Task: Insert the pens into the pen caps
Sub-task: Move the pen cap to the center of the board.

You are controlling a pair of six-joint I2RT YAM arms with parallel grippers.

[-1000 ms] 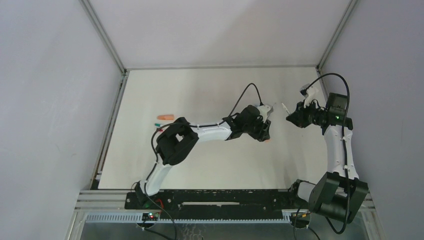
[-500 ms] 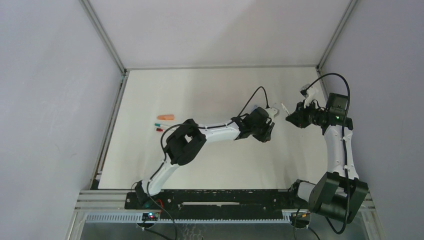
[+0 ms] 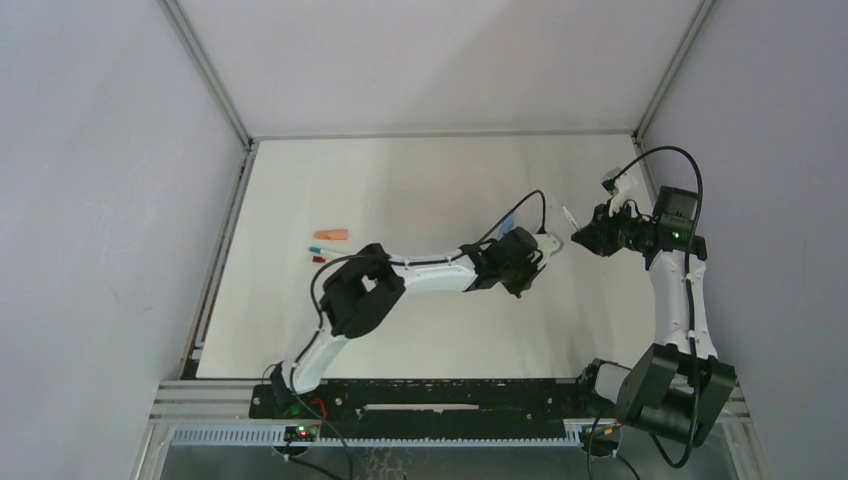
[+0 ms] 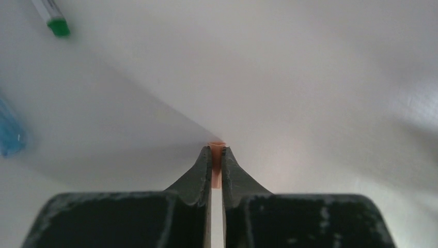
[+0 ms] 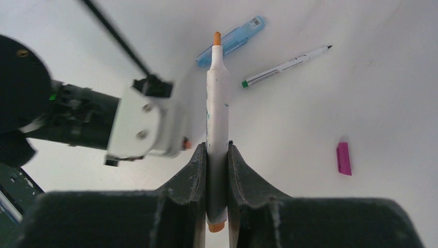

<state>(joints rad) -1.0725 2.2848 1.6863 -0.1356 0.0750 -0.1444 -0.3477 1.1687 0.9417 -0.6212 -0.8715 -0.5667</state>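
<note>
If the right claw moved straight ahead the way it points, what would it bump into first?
Probably the light blue pen lying on the table: the white pen held in the right gripper aims almost at it. Depth is unclear.

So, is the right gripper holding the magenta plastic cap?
No, the right gripper grips a white orange-tipped marker; the magenta cap lies on the table.

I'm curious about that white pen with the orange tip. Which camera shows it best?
The right wrist view: the orange-tipped pen runs up mid-frame, clamped in the right hand. The top view shows only a tiny white sliver there; the left wrist view misses it.
</note>
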